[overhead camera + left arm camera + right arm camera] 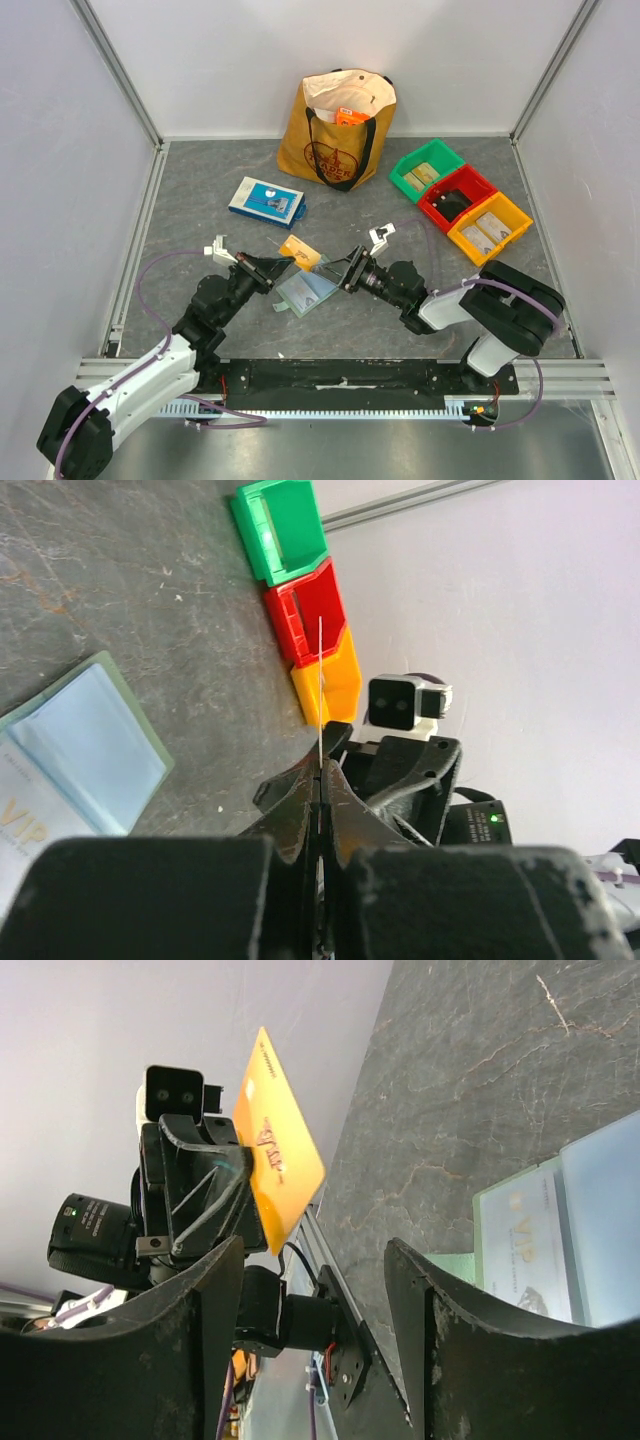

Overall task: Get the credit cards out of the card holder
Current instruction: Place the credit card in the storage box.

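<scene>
My left gripper (pixel 275 264) pinches an orange credit card (pixel 300 250) by its edge, up off the table (pixel 200 240). My right gripper (pixel 338 268) gapes wide, holding nothing, beside the card holder (pixel 305 292) — which lies unfolded between both grippers.

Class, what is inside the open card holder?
A pale card marked VIP lies in the card holder, by its clear pocket. Anything beneath that card is covered.
</scene>
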Tool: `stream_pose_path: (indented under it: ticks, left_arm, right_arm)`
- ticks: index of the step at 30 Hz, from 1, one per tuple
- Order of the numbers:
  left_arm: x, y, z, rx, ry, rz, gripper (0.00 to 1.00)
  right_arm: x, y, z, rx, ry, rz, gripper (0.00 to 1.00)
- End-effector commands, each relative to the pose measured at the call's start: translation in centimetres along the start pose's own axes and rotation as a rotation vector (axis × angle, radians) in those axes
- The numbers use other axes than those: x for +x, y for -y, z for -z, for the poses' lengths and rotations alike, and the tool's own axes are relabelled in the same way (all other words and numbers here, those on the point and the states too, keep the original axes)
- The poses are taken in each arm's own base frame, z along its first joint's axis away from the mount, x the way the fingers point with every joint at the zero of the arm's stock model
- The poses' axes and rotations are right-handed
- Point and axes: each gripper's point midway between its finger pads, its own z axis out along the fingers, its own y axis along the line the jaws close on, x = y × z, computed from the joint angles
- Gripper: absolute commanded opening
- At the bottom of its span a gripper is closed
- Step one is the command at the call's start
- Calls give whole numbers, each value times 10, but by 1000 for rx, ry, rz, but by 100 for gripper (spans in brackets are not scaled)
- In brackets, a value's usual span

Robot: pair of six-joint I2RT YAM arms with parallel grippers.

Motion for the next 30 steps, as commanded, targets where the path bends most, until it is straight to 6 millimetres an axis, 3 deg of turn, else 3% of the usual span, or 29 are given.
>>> stream_pose_path:
  ticks: [1, 8, 16, 18, 23, 26, 30]
  left_arm:
    - [-9, 25, 0, 91, 39, 63, 2]
    - [-8, 26, 1, 95, 29, 84, 2]
    - [-2, 27, 0, 102, -3, 104, 2]
    - [-1, 25, -1, 97, -7, 112, 2]
    - [2, 24, -1, 97, -20, 116, 2]
    - [1, 19, -1, 65, -17, 95, 13]
    - [-8, 3, 0, -44, 14, 11, 39]
  right_arm:
    - [-25, -44, -3, -175, 117, 1, 65]
    - [-31, -57, -8, -221, 134, 19, 58]
    - [-34, -73, -12, -291, 135, 37, 39]
    - [-34, -75, -13, -299, 132, 39, 32]
    - [-38, -73, -9, -296, 150, 46, 2]
    - [-46, -70, -5, -288, 165, 53, 0]
    - [-63, -54, 4, -234, 193, 67, 0]
